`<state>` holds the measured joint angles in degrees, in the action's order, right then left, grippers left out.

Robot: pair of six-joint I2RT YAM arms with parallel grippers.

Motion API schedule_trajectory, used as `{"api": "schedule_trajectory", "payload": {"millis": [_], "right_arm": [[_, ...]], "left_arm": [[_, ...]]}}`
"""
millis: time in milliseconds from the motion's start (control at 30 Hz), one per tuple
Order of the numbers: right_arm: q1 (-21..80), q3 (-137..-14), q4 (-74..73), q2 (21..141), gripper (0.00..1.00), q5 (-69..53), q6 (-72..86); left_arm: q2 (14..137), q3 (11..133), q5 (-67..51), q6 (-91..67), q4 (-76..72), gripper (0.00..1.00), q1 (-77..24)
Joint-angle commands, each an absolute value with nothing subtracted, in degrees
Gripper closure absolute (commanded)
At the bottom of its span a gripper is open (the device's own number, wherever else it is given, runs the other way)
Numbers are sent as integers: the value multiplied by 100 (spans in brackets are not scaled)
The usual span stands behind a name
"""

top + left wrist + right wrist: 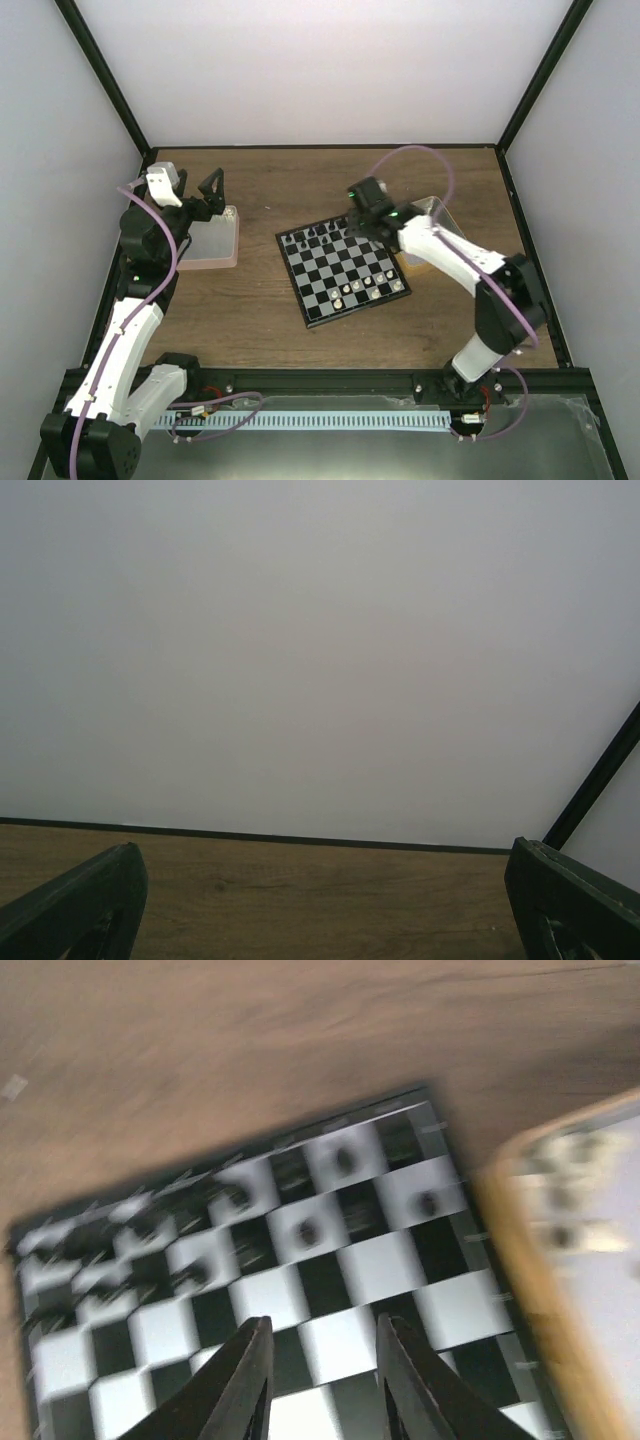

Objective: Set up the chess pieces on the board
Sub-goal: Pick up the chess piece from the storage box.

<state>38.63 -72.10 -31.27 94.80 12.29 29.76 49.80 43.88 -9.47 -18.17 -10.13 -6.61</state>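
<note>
Right gripper is cracked open a bit, its 2 fingers apart with nothing between them. It hangs just over the board near the far right corner. The wrist view's blurry, so the pieces ahead of it are just dark blobs. The cream chess pieces sit on the board's near rows, well apart from it. Left gripper is wide open and empty, up by the pink tray.

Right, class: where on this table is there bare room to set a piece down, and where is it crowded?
Bare tabletop lies between the pink tray and the board, behind the board to the far edge, and on its near side. The board's middle rows are free. Crowded: the board's right side, where the right arm and orange-tan tray sit.
</note>
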Motion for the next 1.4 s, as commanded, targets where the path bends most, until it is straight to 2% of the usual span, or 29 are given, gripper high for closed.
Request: {"api": "schedule_trajectory", "payload": {"millis": [0, 100, 300, 633, 933, 1067, 1267, 1367], "right_arm": [[2821, -6663, -2863, 8906, 67, 1515, 3183], [2152, -6380, -2682, 8861, 61, 1247, 3176], [1275, -6359, -2152, 9530, 60, 534, 3093], [1076, -7176, -1969, 10773, 66, 473, 3020], [1030, -7400, -1796, 11275, 67, 492, 2940], [1020, -7390, -1762, 11372, 72, 501, 2893], [1011, -7202, -1664, 11305, 87, 479, 2971], [1006, -7044, -1557, 11098, 89, 481, 3102]], "left_arm": [[4956, 4506, -991, -1784, -1038, 0, -633], [4979, 4508, -982, -1784, -1035, 0, -633], [5010, 4506, -969, -1784, -1031, 0, -633], [5025, 4502, -958, -1784, -1037, 0, -633], [5036, 4500, -975, -1784, -1035, 0, -633], [5036, 4507, -967, -1784, -1035, 0, -633], [5061, 4507, -967, -1793, -1044, 0, -633], [5082, 4516, -996, -1806, -1054, 0, -633]]}}
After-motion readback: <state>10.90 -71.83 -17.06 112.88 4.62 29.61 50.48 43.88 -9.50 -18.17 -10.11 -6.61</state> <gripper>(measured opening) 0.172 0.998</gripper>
